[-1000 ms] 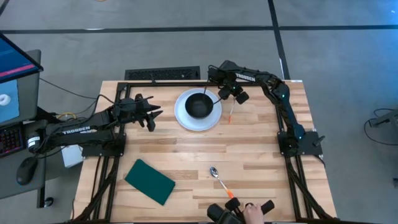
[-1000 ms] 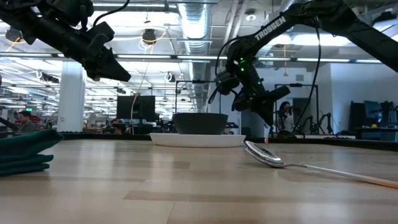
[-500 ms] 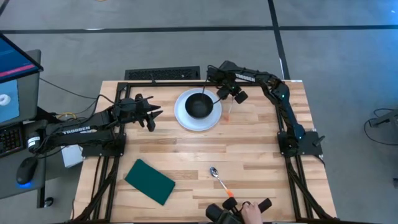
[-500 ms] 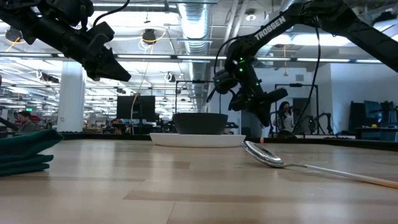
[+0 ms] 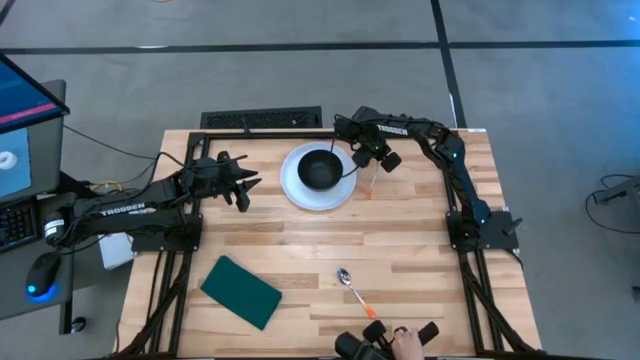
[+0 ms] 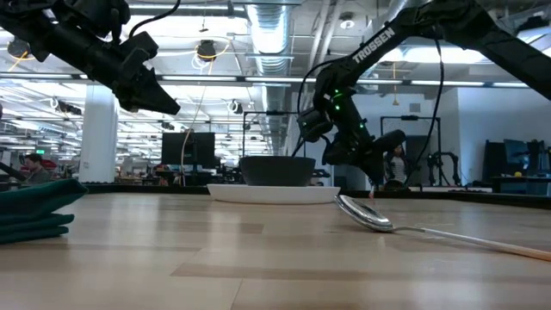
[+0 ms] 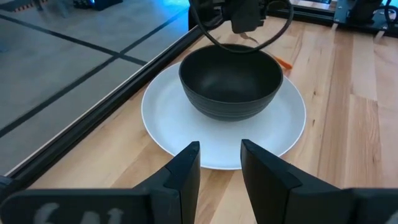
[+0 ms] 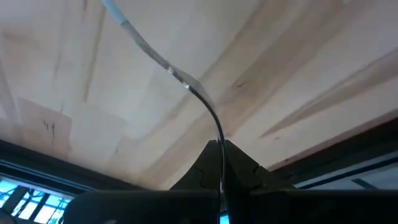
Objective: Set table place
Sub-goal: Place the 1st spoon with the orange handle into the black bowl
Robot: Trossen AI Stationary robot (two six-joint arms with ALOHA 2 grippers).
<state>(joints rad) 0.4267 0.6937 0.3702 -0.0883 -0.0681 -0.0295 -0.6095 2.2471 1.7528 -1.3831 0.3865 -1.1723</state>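
A round white plate (image 5: 291,186) lies on the pale wooden table (image 5: 300,240) near its far edge, with a black bowl (image 5: 318,170) standing in it. My right gripper (image 5: 368,160) is just right of the plate, low over the table, shut on a slim metal utensil with an orange end (image 5: 372,181). My left gripper (image 5: 250,185) hovers open and empty left of the plate, pointing at it; the left wrist view shows the plate (image 7: 168,118) and bowl (image 7: 230,81) ahead of its fingers (image 7: 186,168). My right gripper pinches one metal end of the utensil (image 8: 219,146) between its two fingers, which lie along it and slant down from above. The utensil runs on past a curved neck (image 8: 189,87), its orange end (image 6: 372,193) lowest. I cannot tell whether that end touches the table.
A spoon with an orange handle (image 5: 351,286) lies near the table's near edge, and a dark green pad (image 5: 240,291) at the near left. A person's hand (image 5: 405,340) with dark hand-held tools is at the near edge. A keyboard (image 5: 262,120) lies beyond the far edge.
My right gripper has gone down a little beside the plate and tipped, carrying the utensil's orange end lower toward the table.
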